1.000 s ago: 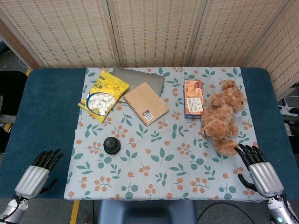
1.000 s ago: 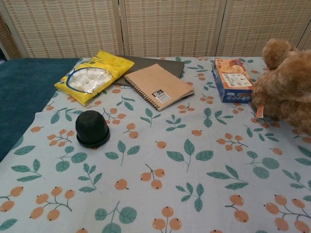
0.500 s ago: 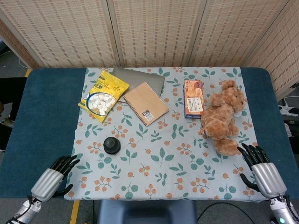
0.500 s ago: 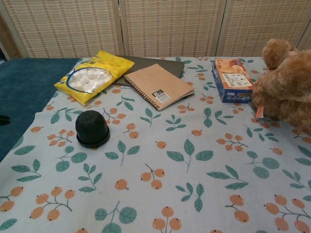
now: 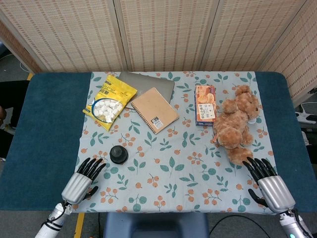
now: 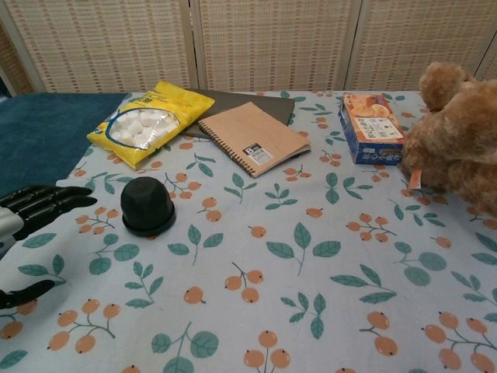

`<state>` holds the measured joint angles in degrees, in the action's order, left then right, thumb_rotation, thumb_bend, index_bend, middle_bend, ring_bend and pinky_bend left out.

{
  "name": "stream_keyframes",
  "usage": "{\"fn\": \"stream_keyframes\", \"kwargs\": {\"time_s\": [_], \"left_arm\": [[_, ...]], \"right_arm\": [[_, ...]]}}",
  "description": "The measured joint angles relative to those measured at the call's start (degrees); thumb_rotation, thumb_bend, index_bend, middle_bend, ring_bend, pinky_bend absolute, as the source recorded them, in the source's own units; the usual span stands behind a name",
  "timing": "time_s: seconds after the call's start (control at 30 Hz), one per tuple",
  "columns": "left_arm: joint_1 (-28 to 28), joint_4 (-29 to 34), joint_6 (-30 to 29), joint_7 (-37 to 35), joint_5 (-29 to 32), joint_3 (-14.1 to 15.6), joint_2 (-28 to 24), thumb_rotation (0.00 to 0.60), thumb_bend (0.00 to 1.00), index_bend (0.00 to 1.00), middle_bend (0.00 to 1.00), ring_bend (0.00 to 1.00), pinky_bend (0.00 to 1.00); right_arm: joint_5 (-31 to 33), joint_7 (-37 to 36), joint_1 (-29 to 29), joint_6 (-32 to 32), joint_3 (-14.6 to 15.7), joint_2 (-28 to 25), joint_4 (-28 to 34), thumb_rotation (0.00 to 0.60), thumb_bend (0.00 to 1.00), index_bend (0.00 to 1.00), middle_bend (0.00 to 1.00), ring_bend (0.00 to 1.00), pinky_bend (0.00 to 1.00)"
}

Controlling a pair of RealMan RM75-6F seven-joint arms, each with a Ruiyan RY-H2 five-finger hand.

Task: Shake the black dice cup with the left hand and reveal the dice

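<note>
The black dice cup (image 5: 118, 154) stands mouth-down on the patterned cloth, left of centre; the chest view shows the dice cup (image 6: 147, 206) as a domed shape on a flat rim. No dice are visible. My left hand (image 5: 81, 182) hovers open, fingers spread, just below and left of the cup, apart from it. In the chest view the left hand (image 6: 31, 210) enters from the left edge with its fingertips short of the cup. My right hand (image 5: 267, 186) is open near the front right corner, below the teddy bear.
A marshmallow bag (image 5: 109, 100), a brown notebook (image 5: 154, 109) on a grey laptop (image 5: 148, 83), a snack box (image 5: 205, 104) and a teddy bear (image 5: 237, 123) lie across the back half of the cloth. A folding screen (image 5: 158, 34) stands behind the table.
My left hand has moved right and forward from the table's front left corner onto the cloth, close to the cup, and now shows in the chest view. The right hand shifted slightly left.
</note>
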<state>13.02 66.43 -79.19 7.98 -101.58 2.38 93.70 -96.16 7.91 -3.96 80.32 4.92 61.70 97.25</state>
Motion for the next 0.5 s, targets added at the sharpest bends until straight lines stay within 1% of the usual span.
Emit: {"fn": "stream_keyframes", "kwargs": {"time_s": [0.17, 0.3, 0.5], "left_arm": [[1.00, -6.29, -1.27, -0.47, 1.33, -1.83, 5.21, 0.600, 0.31, 0.00, 0.00, 0.00, 0.05], [2.26, -8.03, -1.58, -1.56, 2.04, -2.61, 7.27, 0.600, 0.31, 0.00, 0.00, 0.00, 0.05], [4.13, -8.41, -0.38, -2.30, 4.08, -3.86, 9.85, 0.600, 0.31, 0.00, 0.00, 0.00, 0.05]], "right_arm": [[0.78, 1.10, -0.11, -0.63, -0.18, 0.36, 0.11, 0.600, 0.27, 0.00, 0.00, 0.00, 0.00], [1.59, 2.22, -0.42, -1.63, -0.40, 0.88, 0.10, 0.600, 0.27, 0.00, 0.00, 0.00, 0.00], [4.11, 4.51, -0.92, -2.88, -1.38, 1.93, -0.21, 0.600, 0.27, 0.00, 0.00, 0.00, 0.00]]}}
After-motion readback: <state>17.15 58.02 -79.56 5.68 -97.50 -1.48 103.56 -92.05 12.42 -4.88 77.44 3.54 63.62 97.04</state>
